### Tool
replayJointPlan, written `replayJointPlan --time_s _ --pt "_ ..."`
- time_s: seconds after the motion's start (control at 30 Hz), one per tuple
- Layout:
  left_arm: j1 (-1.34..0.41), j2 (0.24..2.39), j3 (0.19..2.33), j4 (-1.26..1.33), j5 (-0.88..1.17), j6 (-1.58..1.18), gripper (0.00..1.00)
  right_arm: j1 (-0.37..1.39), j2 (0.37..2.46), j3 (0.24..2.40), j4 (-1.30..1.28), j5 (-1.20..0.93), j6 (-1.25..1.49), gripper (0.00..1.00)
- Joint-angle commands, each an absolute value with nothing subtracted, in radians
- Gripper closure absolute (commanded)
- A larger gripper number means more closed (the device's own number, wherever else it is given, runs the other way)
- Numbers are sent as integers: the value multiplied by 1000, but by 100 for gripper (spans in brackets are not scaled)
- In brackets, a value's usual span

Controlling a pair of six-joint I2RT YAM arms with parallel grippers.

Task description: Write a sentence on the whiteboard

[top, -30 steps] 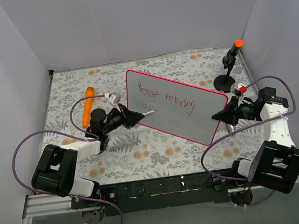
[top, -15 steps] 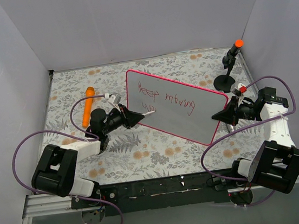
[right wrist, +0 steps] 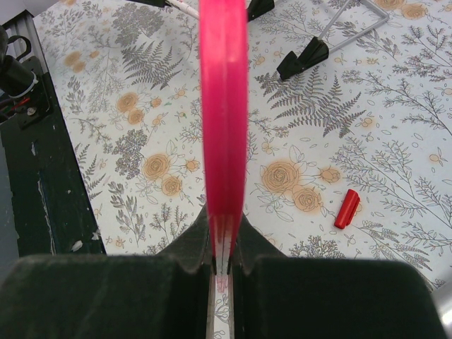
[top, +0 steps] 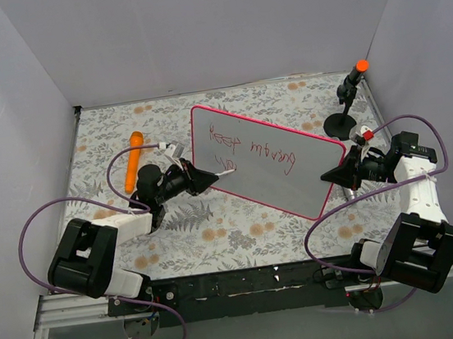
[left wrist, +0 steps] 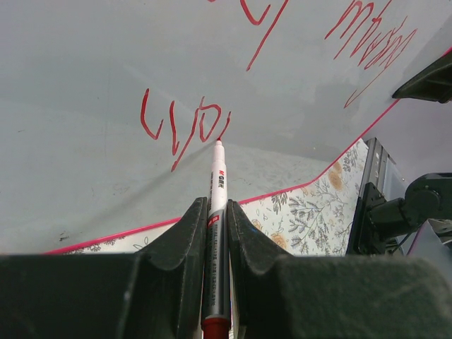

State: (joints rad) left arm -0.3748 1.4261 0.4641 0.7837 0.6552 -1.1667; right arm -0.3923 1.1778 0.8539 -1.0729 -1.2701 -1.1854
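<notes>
— What else is on your floral tabletop [top: 218,232]?
— You've an orange tool [top: 134,163] lying back left, a black stand [top: 339,126] with an orange tip upright back right, and a small red cap [right wrist: 346,209] lying loose.

Two arms, same build. Left arm [top: 126,223]: white link shells, black joint housings, and a chunky black-and-white left base block [top: 85,265]. Right arm [top: 420,187]: same white shells and black joints, with a matching right base block [top: 414,252]. A thin left purple cable [top: 28,227] runs in loops along the left arm, and a right purple cable [top: 320,224] does the same on the right. Left claw [top: 209,175] is black and tapers to a wedge; up close its matte black fingers [left wrist: 185,236] have curved moulded inner faces. Right claw [top: 328,177] is black with the same moulded fingers [right wrist: 191,244].
</notes>
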Motion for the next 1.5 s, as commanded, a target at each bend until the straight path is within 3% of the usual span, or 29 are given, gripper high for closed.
replayJointPlan --time_s 0.0,0.67,1.47 --pt "-368 1413 469 799 667 -1161 100 -388 1167 850 -1066 -1221 -1224 99" --pt "-376 1433 563 773 712 -1175 100 -388 1172 850 -1066 -1220 -1224 99" --pt "-377 1474 508 726 692 -1137 100 -388 1170 848 -1066 -1216 -1226 99"
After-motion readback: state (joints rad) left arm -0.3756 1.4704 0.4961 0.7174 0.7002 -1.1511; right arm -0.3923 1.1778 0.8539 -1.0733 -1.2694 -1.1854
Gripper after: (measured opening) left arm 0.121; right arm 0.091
